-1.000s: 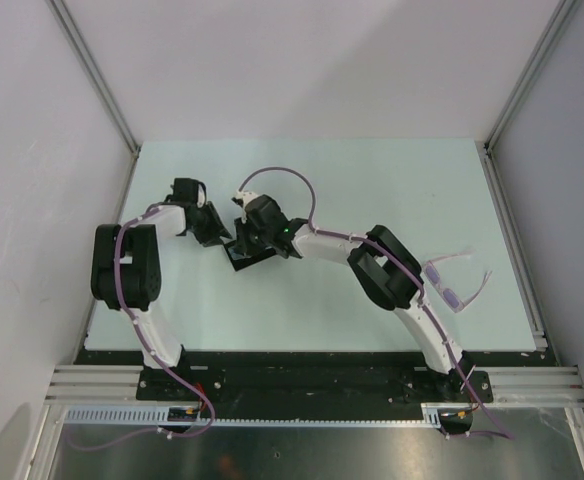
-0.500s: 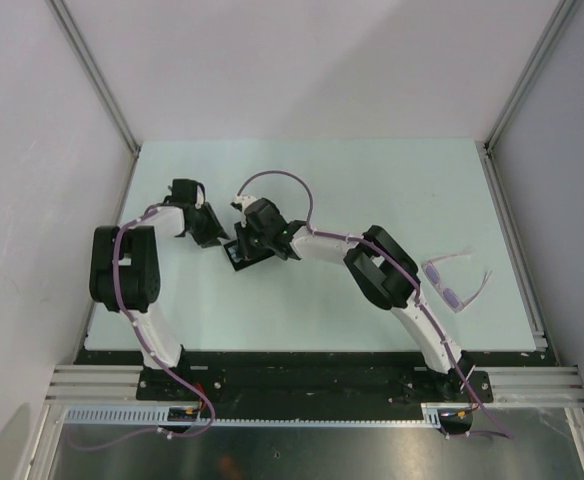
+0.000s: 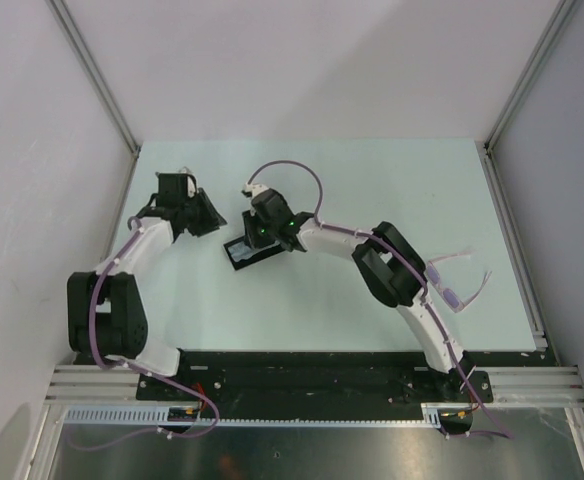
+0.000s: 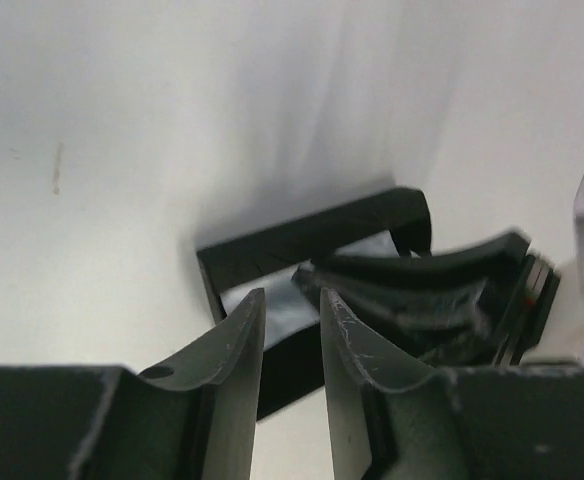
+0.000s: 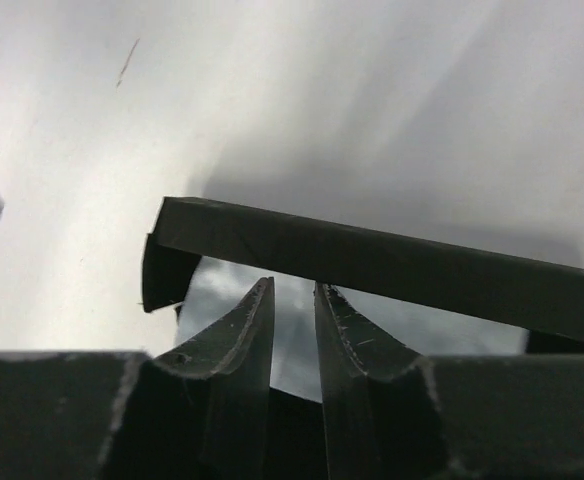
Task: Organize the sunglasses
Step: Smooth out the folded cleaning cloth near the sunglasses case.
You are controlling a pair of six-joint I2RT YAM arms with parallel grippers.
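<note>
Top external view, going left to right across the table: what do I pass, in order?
left gripper → black case → sunglasses. The right gripper is left out because it overlaps the case.

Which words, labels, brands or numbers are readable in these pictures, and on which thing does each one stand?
No text can be read in any view. The black case and the sunglasses carry no visible print.

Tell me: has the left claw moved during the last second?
Yes. The left claw drew slightly away from the case, toward the table's far-left corner.
</note>
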